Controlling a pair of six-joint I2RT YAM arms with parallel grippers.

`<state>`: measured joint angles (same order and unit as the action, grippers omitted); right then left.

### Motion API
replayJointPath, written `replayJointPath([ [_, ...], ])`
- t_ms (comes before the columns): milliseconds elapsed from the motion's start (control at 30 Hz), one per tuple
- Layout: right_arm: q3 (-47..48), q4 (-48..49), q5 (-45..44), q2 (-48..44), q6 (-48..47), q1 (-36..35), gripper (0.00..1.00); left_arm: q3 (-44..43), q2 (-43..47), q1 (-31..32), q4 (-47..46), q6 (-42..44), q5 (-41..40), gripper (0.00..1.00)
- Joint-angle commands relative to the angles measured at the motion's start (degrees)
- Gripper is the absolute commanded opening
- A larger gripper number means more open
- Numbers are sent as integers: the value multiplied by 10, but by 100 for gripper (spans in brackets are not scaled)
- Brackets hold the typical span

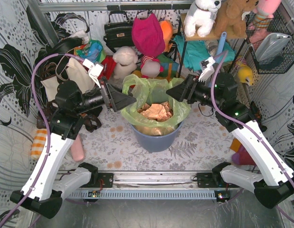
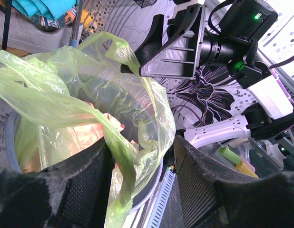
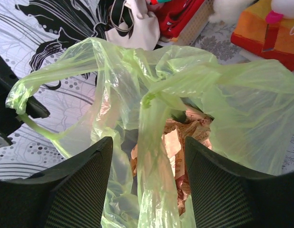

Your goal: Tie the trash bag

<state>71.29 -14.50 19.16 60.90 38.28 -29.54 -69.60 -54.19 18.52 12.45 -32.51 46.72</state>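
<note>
Obs.: the bag (image 1: 154, 97) sits in the bin (image 1: 154, 138) at mid-table, its rim loose and standing up, with brown paper (image 1: 156, 112) inside. The left gripper (image 1: 131, 100) is at the bag's left edge and the right gripper (image 1: 171, 91) at its right edge, tips facing across the mouth. Left jaws are parted; film lies against one finger (image 2: 90, 180), unpinched. Right jaws are parted; a twisted strip of bag hangs between the fingers (image 3: 80, 190), unclamped.
</note>
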Motion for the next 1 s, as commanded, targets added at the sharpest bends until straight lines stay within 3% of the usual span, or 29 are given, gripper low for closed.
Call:
replayJointPath([
  [0, -11, 63, 51, -3, 28, 1, 61, 5, 0, -3, -33, -1, 6, 59],
  [267, -21, 310, 161, 48, 167, 1, 57, 34, -15, -4, -190, -115, 35, 58],
  [467, 39, 429, 183, 106, 245, 0, 51, -61, -54, -3, -195, -127, 26, 56],
  [567, 92, 431, 177, 123, 253, 1, 49, -133, -73, -3, -167, -114, 1, 55],
  [733, 177, 356, 122, 124, 217, 1, 46, -240, -95, -4, -113, -98, -47, 55],
  [967, 182, 327, 39, 77, 181, 1, 45, -264, -76, -4, -59, -81, -157, 56],
])
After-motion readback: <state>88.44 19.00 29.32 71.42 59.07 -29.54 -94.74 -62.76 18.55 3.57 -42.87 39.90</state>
